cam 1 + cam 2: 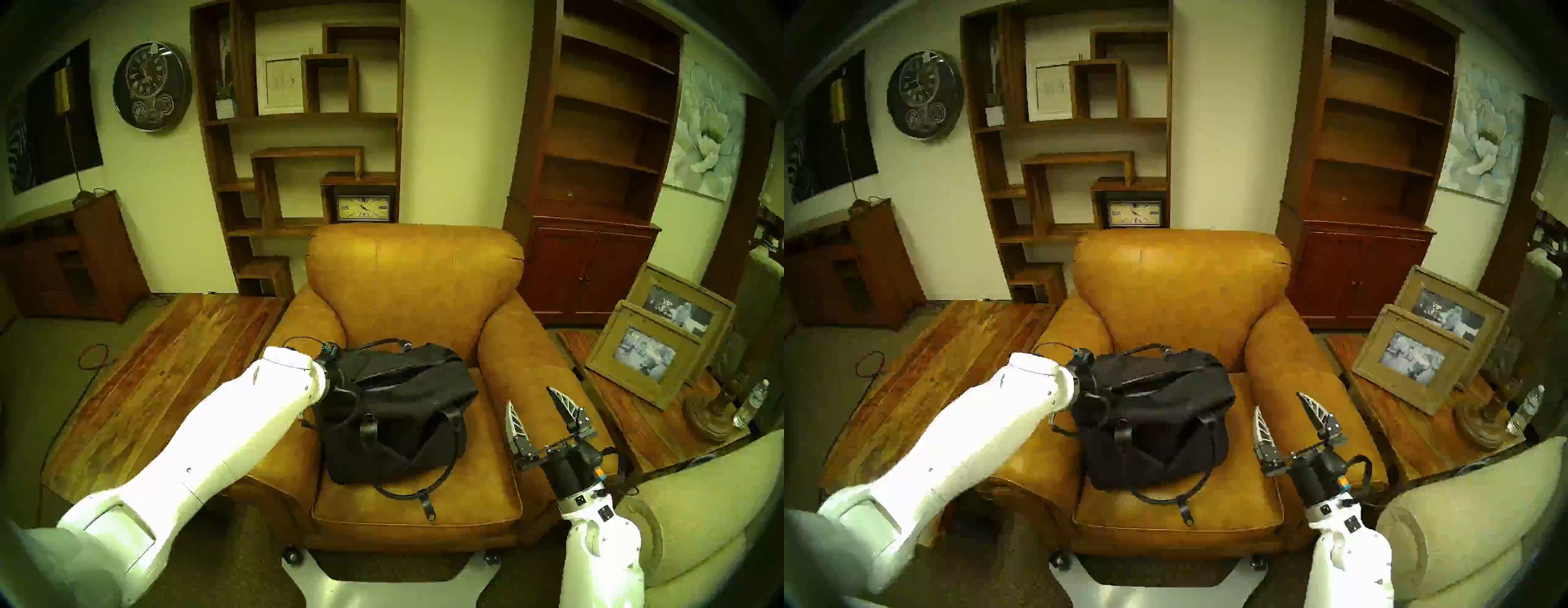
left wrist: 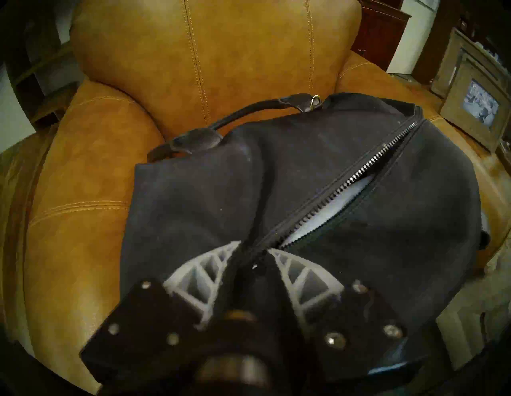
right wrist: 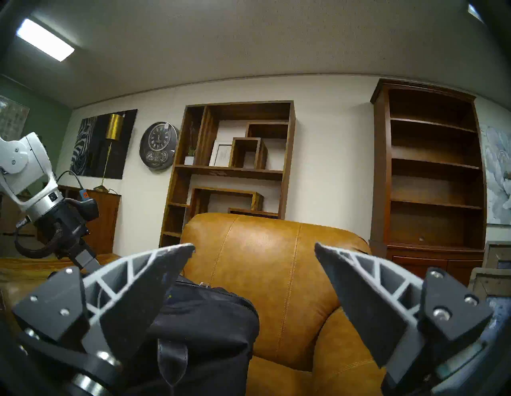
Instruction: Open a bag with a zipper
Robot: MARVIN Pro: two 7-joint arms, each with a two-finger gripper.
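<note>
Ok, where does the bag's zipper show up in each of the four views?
Head stereo left: the zipper runs across the bag's top, centre frame.
Head stereo right: the same line, slightly left of centre.
Left wrist: a diagonal from upper right down to the left tool, parted, with something pale showing inside.
Right wrist: cannot make it out.
Shared landmark: the tan armchair.

Bare seat cushion (image 1: 488,488) between bag (image 1: 403,420) and right hand (image 1: 541,407)
</note>
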